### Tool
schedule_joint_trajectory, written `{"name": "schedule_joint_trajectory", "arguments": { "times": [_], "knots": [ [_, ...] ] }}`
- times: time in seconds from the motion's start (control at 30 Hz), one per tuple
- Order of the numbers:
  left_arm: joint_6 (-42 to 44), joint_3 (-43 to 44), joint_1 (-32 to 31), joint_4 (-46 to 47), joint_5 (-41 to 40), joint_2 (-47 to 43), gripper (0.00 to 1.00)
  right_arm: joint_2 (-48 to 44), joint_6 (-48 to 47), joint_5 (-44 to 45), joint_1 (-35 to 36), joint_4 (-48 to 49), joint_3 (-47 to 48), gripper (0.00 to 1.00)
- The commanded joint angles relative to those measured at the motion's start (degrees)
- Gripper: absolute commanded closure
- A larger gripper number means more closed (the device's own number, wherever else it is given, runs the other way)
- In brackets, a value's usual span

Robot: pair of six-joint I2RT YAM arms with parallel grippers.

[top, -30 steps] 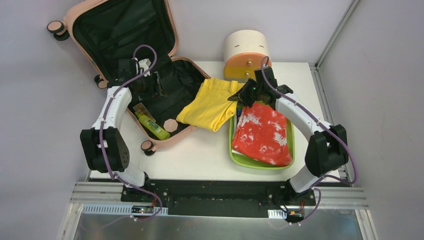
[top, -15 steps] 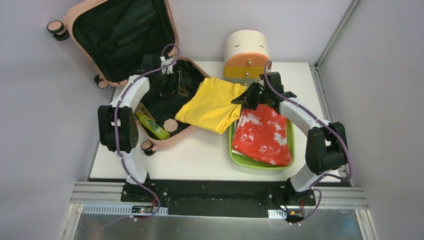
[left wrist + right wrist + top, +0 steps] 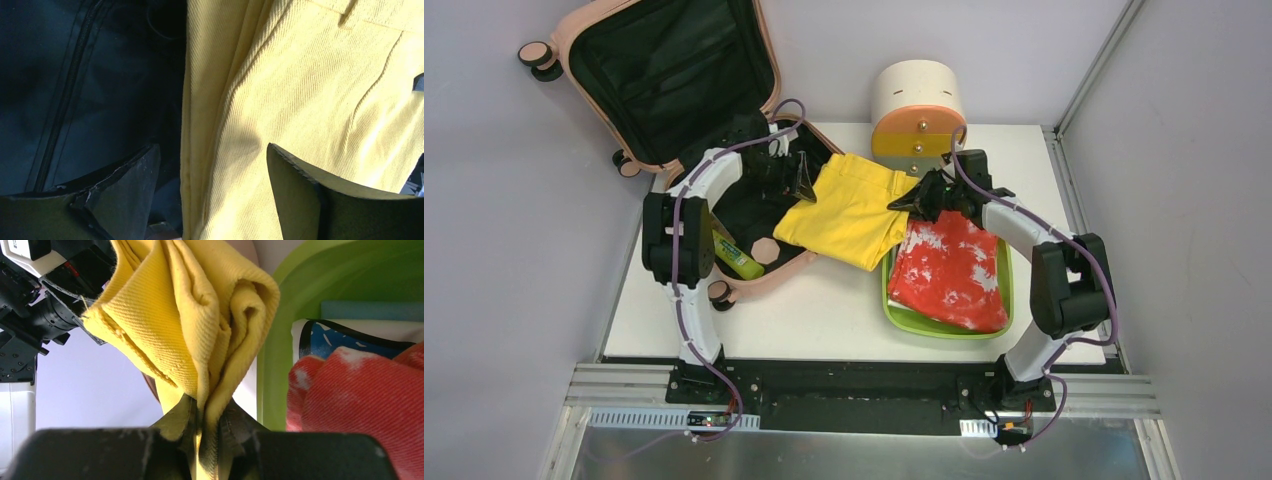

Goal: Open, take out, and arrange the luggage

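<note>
The luggage (image 3: 774, 280), a peach-pink suitcase, lies open at the table's back left, its lid leaning on the wall. A yellow garment (image 3: 849, 210) reaches over its right rim, its right end held up by my right gripper. My left gripper (image 3: 799, 175) hovers open at the garment's left edge. In the left wrist view, the yellow garment (image 3: 300, 75) and black lining lie below and between the spread fingers of the left gripper (image 3: 211, 147), which touch nothing. My right gripper (image 3: 914, 200) is shut on the garment's right corner. The right wrist view shows the bunched yellow garment (image 3: 190, 315) pinched in the right gripper (image 3: 205, 405).
A lime-green tray (image 3: 889, 290) at the right holds a red-and-white cloth (image 3: 949, 265). A cream drawer unit (image 3: 916, 105) stands at the back, close behind the right gripper. A green bottle (image 3: 734, 258) and a small pink disc (image 3: 766, 250) lie in the suitcase's near corner.
My left arm swung right, from the suitcase's back left to the yellow garment's left edge, and its jaws widened. The right gripper shifted slightly and kept its hold.
</note>
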Motion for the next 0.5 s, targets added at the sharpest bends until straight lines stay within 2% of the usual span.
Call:
{"name": "schedule_joint_trajectory", "arguments": {
  "times": [0.0, 0.37, 0.47],
  "knots": [
    [0.04, 2.86, -0.67, -0.09, 3.89, 0.97, 0.21, 0.45, -3.16, 0.91, -1.82, 0.66, -0.21, 1.00],
    [-2.45, 4.50, -1.50, 0.34, 8.33, 5.04, 0.23, -0.36, -3.03, 1.31, -1.81, 1.11, -0.46, 1.00],
    [-3.59, 5.28, -1.61, 0.44, 10.18, 6.06, 0.28, -0.54, -2.71, 1.19, -1.81, 1.54, -0.48, 1.00]
  ]
}}
